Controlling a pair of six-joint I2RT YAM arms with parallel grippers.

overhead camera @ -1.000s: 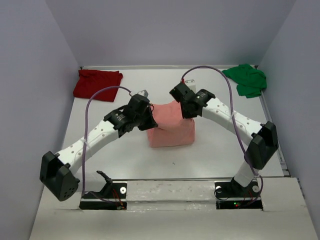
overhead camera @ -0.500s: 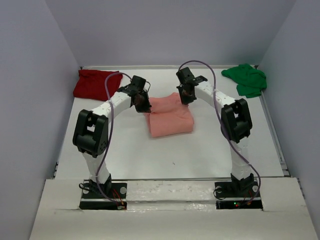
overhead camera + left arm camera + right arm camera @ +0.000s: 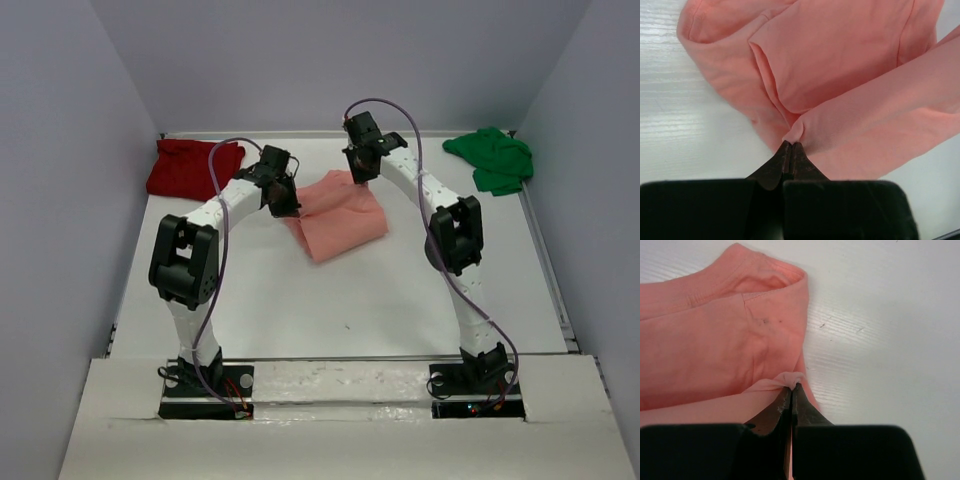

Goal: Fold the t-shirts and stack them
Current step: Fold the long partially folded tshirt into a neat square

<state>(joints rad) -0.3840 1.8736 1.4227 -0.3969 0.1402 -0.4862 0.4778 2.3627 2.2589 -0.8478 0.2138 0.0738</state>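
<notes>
The salmon-pink t-shirt [image 3: 337,222] lies near the middle of the white table [image 3: 350,300], a little toward the far side. It is folded into a rough rectangle that sits turned at an angle. Both arms hold it at its left and right sides. The left gripper [image 3: 791,148] is pressed together on a small pleat of the pink cloth at the left side. In the left wrist view the two dark fingertips meet with only a thin piece of fabric between them, and beyond them the layers of the shirt spread out, one folded over the other. The right gripper [image 3: 792,390] is clamped in the same way on a little bunch of cloth at the right side. It is just below a hemmed opening of the shirt, and bare table shows to the right of it. Seen from above, both arms reach forward with their elbows raised, and the two wrists stand near each other over the shirt. The dark red t-shirt [image 3: 192,168] lies rather flat in the far left corner, well apart from the pink one. The bright green t-shirt [image 3: 495,160] lies crumpled in the far right corner, close to the right edge of the table and also well apart from the grippers.
</notes>
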